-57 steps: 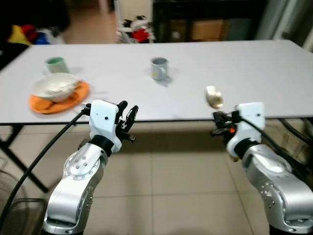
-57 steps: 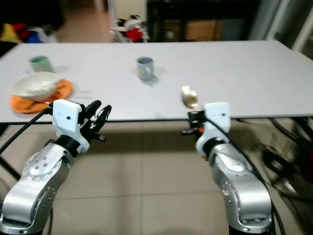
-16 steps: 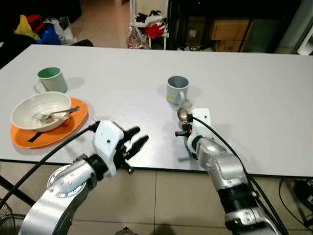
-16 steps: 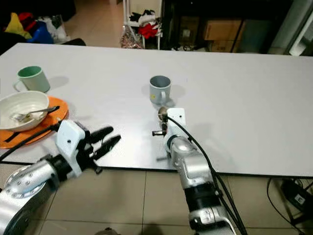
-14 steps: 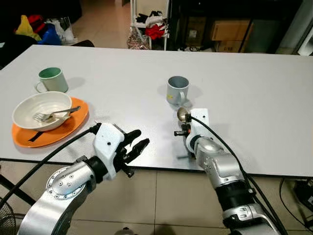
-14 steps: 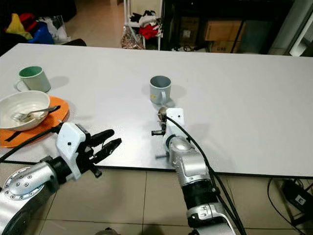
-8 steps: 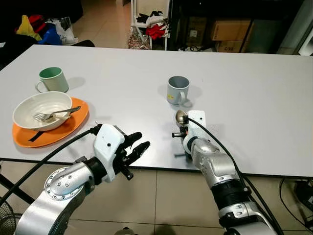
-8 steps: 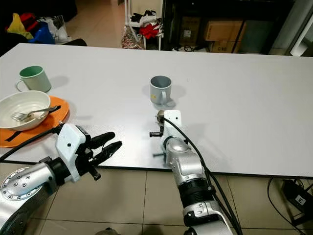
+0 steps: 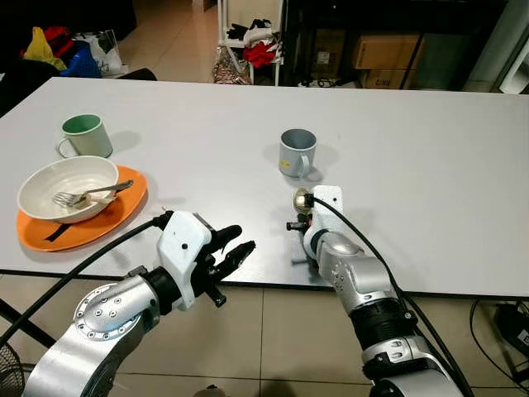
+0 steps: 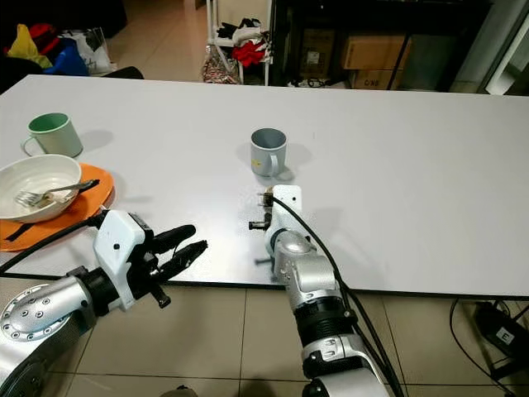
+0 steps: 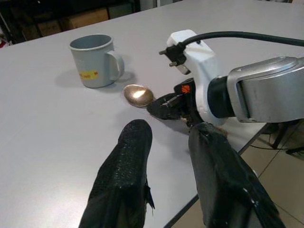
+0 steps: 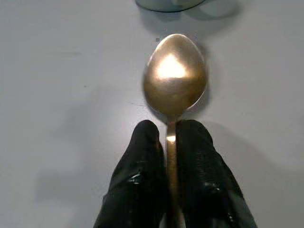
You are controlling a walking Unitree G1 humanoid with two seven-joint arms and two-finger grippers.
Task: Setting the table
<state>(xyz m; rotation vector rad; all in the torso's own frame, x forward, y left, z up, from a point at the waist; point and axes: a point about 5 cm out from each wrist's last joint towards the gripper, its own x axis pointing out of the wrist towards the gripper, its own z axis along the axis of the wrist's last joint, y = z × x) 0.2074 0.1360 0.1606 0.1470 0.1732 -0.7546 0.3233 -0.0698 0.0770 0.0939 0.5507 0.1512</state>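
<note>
A gold spoon [image 12: 174, 78] is pinched by its handle in my right gripper [image 12: 167, 130], which is shut on it. The spoon's bowl [image 9: 302, 198] sits low over the white table [image 9: 430, 132], just in front of a grey mug [image 9: 296, 151]; I cannot tell if it touches the surface. My left gripper [image 9: 229, 247] hovers open at the table's front edge, left of the right wrist, with nothing between its fingers [image 11: 128, 156]. In the left wrist view the spoon [image 11: 138, 95] and the grey mug [image 11: 95, 60] lie ahead of it.
At the left of the table a white bowl [image 9: 68, 178] with a fork [image 9: 91, 194] rests on an orange plate [image 9: 120, 207], and a green mug [image 9: 85, 135] stands behind it. Beyond the far edge are a rack with clothes [image 9: 256, 50] and cardboard boxes [image 9: 384, 50].
The camera has come closer to the table. My right gripper has carried the spoon over the table and then drifted slightly left, toward the front edge. The left gripper has also moved and come a little lower, and now moves only slowly.
</note>
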